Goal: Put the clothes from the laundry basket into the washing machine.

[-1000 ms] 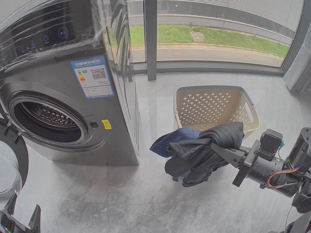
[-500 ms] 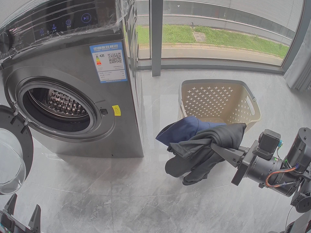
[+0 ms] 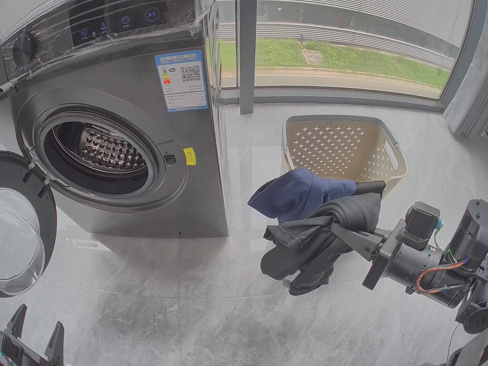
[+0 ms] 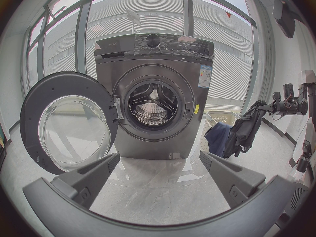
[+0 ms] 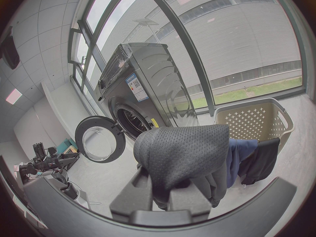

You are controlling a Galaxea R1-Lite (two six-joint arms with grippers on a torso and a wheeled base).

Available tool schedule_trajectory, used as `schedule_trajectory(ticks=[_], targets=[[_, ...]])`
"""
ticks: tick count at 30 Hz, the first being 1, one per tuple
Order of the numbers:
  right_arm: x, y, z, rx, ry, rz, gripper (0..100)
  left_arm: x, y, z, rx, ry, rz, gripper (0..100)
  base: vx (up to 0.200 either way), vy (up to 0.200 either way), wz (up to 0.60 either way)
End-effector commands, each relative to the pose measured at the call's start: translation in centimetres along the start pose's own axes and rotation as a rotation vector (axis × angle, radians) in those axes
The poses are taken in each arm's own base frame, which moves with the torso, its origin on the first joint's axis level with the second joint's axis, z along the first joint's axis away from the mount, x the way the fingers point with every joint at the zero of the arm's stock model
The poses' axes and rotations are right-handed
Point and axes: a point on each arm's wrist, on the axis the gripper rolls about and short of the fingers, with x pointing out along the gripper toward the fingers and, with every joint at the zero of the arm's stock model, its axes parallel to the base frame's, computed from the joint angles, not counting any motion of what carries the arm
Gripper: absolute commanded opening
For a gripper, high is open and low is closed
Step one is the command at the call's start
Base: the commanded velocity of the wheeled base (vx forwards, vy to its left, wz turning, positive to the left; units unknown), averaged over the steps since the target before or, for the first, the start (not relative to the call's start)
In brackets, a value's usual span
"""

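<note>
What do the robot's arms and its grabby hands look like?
The right arm is made of chunky, round, dark grey and black segments. A thin orange cable loops along its wrist, and a small black box sits on top. The right gripper has flat, wedge-shaped dark grey fingers. The left gripper has two matching pointed dark fingers.

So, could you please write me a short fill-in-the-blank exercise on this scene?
1. The right gripper is shut on a bundle of ____.
2. The door of the washing machine stands ____.
3. Its drum is ____.
4. The left gripper is ____.
Missing: clothes; open; empty; open.
</note>
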Motion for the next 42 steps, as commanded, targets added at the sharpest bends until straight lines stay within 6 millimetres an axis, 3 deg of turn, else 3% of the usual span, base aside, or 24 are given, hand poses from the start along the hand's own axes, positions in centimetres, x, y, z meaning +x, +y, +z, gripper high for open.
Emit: schedule_trajectory(ticks=[1, 20, 29, 38, 42], targets=[[0.0, 0.03, 0.1, -0.002, -0.004, 0.002, 0, 0.03, 0.02, -0.43, 0.0, 0.004, 0.0, 100, 0.0, 0.2, 0.0], [0.03, 0.27, 0.08, -0.003, -0.003, 0.014, 0, 0.03, 0.02, -0.43, 0.0, 0.004, 0.0, 100, 0.0, 0.2, 0.0], [0.2, 0.15, 0.49, -0.031, -0.037, 0.012, 0, 0.03, 0.02, -0.43, 0.0, 0.004, 0.0, 100, 0.0, 0.0, 0.0], [0.56, -0.09, -0.1, -0.025, -0.006, 0.0, 0, 0.03, 0.02, -0.43, 0.0, 0.004, 0.0, 100, -0.2, 0.0, 0.0], [0.55, -0.09, -0.26, -0.023, 0.0, 0.001, 0, 0.03, 0.02, -0.43, 0.0, 0.004, 0.0, 100, 0.0, 0.0, 0.0]])
